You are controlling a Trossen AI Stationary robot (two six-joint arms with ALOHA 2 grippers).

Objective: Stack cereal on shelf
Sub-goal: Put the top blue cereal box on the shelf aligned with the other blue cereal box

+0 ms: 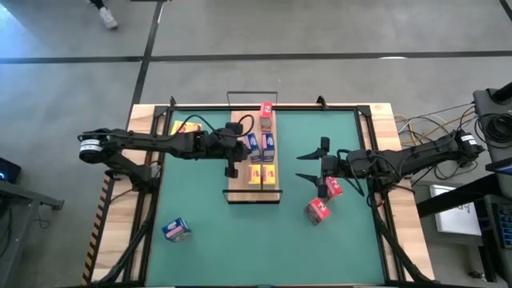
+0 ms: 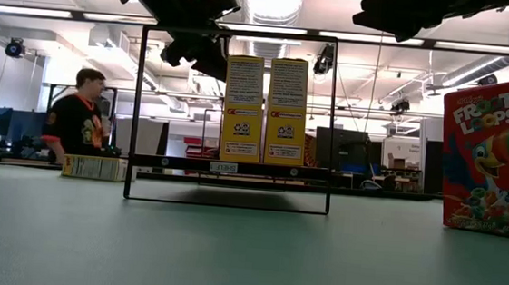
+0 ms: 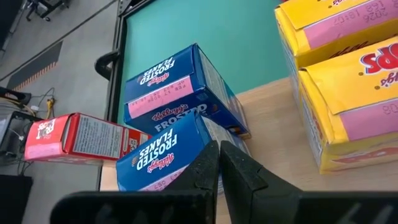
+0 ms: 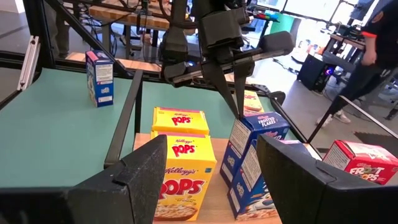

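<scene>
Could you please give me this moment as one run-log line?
left tool: shut, over Frosted Flakes boxes on shelf | right tool: open, empty, beside shelf | Froot Loops boxes: on mat

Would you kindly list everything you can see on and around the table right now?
shelf: one, light wood with black wire frame, mid-mat
yellow cereal boxes: three; two upright on shelf, one lying back-left on the mat
blue cereal boxes: three; two on shelf, one front-left on the mat
red cereal boxes: three; two on mat right of shelf, one at shelf's far end
green mat: one, covering the table
person: one, dark shirt, room behind
left gripper: shut, over shelf
right gripper: open, empty, right of shelf
</scene>
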